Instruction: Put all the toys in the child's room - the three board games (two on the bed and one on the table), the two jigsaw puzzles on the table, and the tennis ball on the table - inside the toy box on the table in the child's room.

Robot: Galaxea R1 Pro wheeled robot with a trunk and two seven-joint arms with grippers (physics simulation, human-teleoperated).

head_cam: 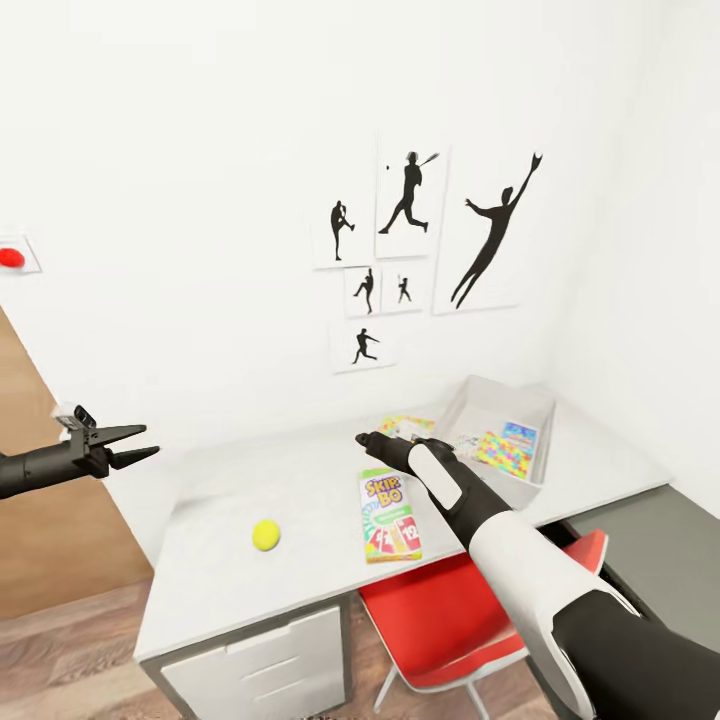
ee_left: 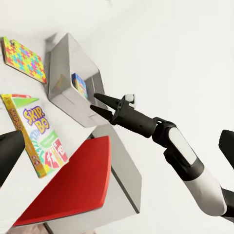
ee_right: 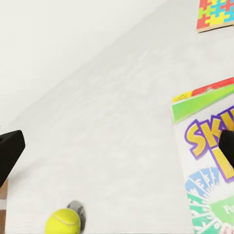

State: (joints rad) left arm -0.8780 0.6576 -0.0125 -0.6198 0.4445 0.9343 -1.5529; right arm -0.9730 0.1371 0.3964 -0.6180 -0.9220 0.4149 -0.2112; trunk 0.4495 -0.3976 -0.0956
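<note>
left jaws (head_cam: pixel 140 443) spread wide and empty, held in the air off the left end of the desk (head_cam: pixel 300 500), in front of the white wall and well apart from every toy. right jaws (head_cam: pixel 368 439) hard to judge in the head view, where the fingers point away over the middle of the desk; from the left wrist camera seen spread, with two black fingers (ee_left: pixel 103 99) parted and nothing between them, hanging above the bare desk left of the toy box.

on the pale desk top: skip bo game box (head_cam: pixel 390 513) lying flat near the middle, close to the front edge, just below the right arm. tennis ball (head_cam: pixel 266 535) to its left, apart from it, resting on bare desk. one jigsaw puzzle (head_cam: pixel 403 426) flat on the desk beyond the right wrist, just left of the toy box (head_cam: pixel 466 398).

toy box at the far right of the desk, against the corner of the walls, holding a second puzzle panel (head_cam: pixel 502 454) leaning inside and a small blue-fronted box (head_cam: pixel 520 435) behind it.

red chair (head_cam: pixel 440 620) tucked under the desk below the game box. white drawers (head_cam: pixel 265 665) under the left part of the desk. black baseball-player prints (head_cam: pixel 410 215) on the wall above. small red dot (head_cam: pixel 11 258) on the wall at far left.
</note>
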